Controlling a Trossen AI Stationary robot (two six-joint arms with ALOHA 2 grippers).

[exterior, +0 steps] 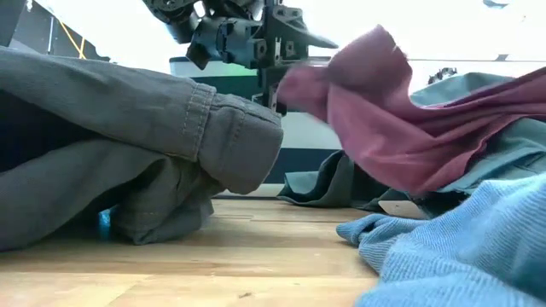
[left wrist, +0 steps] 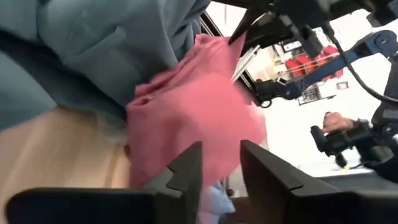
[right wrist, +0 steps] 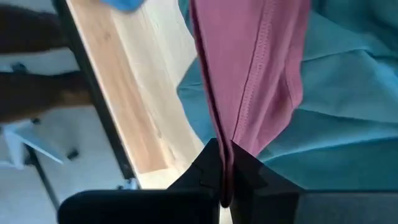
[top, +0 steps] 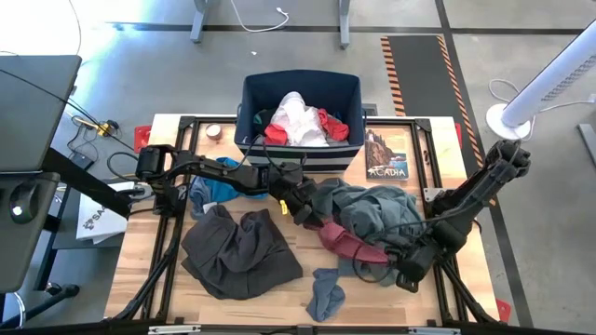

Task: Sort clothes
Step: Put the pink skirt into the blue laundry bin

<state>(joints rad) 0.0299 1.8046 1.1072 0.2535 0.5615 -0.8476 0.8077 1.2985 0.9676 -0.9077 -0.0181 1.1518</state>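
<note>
A maroon piece [top: 343,240] lies across the grey-green shirt [top: 377,207] at the table's middle right, one end raised [exterior: 375,77]. My right gripper [top: 407,276] is shut on it near the table's front right. My left gripper [top: 300,200] stands open at the maroon piece's far-left end [left wrist: 199,106]. Dark grey-brown trousers [top: 237,251] lie at the front left, a bright blue piece [top: 212,189] behind them, and a grey sock [top: 326,293] by the near edge. White and red clothes [top: 298,119] fill the bin. My right gripper pinches a narrow bunched part of the maroon piece [right wrist: 225,140] between its two fingers, several layers with a stitched hem showing. The fingers come steeply from above. The cloth runs away from them in a drawn strip over the grey-green shirt [right wrist: 336,112]. My left gripper has the maroon cloth just beyond its open fingers [left wrist: 186,171]; whether it touches I cannot tell.
The navy bin [top: 250,121] stands at the table's far edge, middle. A picture card [top: 386,154] lies to its right, a small roll [top: 213,131] to its left. Bare wood [top: 140,270] shows at the front left.
</note>
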